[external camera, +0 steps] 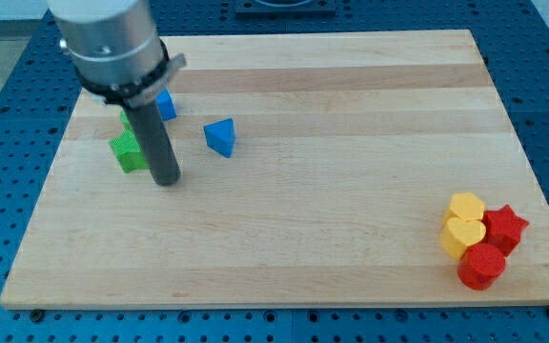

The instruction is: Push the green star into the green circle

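Camera view, sole view on record: wooden bench on a blue perforated base; the arm carries no claw, so there is no open or closed state to report; it ends in a dark rod whose lower end, my tip, rests on the board in the view's upper left.

Task items: green star lies just beside my tip on the view's left, touching or nearly so; a second green block, presumably the green circle, shows only as a sliver directly above the star, the rod hiding most of it; shape not confirmable.

Governing relation: star lies left of my tip, target lies toward the view's top from the star; judged, my tip needs to get below the star to drive it upward.

Other items: blue block behind the rod; blue triangular block to the right; well apart at lower right, yellow block, yellow heart, red star, red cylinder, clustered and touching.
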{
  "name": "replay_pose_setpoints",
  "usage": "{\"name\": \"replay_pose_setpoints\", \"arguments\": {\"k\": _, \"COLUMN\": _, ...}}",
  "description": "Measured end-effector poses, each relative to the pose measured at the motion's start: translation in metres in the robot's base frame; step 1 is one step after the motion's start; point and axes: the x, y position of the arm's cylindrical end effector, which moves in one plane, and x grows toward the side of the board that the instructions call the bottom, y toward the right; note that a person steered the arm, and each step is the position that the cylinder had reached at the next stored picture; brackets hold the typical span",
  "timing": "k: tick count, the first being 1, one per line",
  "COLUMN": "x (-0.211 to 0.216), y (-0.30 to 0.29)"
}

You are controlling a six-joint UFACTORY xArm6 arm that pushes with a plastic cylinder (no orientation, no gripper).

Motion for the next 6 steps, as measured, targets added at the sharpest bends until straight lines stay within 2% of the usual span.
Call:
{"name": "replay_pose_setpoints", "arguments": {"k": 1, "x": 0.044, "y": 0.004}}
{"name": "replay_pose_setpoints", "arguments": {"k": 2, "x": 0.049, "y": -0.021}}
{"name": "replay_pose_setpoints", "arguments": {"k": 3, "x": 0.028, "y": -0.062}}
{"name": "replay_pose_setpoints", "arguments": {"k": 6, "x": -0.063, "y": -0.061}}
